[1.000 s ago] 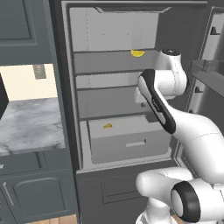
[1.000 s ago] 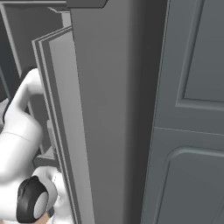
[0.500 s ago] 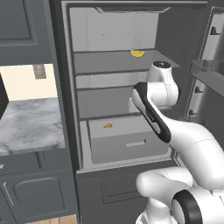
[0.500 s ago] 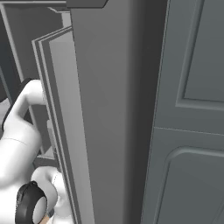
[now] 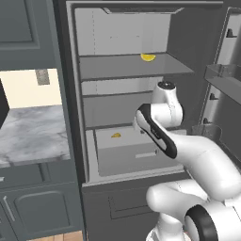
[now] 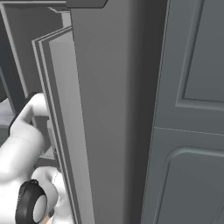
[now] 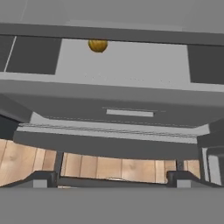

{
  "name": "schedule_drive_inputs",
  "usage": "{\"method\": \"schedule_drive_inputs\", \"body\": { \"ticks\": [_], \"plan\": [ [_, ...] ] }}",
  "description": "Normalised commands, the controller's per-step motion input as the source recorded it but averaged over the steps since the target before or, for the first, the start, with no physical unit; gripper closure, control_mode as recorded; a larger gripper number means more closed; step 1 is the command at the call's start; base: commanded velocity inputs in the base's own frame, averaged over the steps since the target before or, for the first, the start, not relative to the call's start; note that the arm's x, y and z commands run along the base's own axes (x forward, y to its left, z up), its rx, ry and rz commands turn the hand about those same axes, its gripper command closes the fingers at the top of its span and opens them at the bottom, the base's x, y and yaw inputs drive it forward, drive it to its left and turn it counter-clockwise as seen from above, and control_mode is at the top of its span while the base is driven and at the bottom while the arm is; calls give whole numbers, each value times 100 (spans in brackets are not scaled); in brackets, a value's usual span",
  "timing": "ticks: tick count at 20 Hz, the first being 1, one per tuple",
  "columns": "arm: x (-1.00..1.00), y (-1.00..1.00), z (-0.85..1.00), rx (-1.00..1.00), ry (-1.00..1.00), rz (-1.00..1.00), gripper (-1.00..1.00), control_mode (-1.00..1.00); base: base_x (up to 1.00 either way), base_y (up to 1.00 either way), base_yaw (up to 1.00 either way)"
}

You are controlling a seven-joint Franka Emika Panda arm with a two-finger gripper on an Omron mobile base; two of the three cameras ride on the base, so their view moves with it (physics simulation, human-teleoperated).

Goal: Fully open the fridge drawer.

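The fridge drawer is a wide light-grey bin at the bottom of the open fridge, with a small pale bar handle on its flat front. It stands closed, and a small yellow item lies inside it. In the hand view I look down on the drawer, its handle and the yellow item. My gripper is open, its fingertips spread wide, and it hangs apart from the handle, in front of it. My white arm crosses the fridge opening.
Flat grey shelves sit above the drawer, one bearing a yellow piece. The open fridge door with its bins stands at the right and blocks the right base view. A marble counter lies left. A dark panel is below.
My arm has swung lower and to the left across the fridge opening. The drawer and the yellow items have not moved.
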Motion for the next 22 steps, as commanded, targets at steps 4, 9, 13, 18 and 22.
{"method": "schedule_drive_inputs", "body": {
  "ticks": [4,9,13,18,22],
  "plan": [
    [40,12,-38,0,0,0,-100,-100,0,0,0],
    [17,0,-6,0,0,0,-100,-100,0,0,0],
    [0,0,0,0,0,0,-100,-100,0,0,0],
    [3,0,-3,0,0,0,-100,-100,0,0,0],
    [23,0,0,0,0,0,-100,-100,0,0,0]
  ]
}}
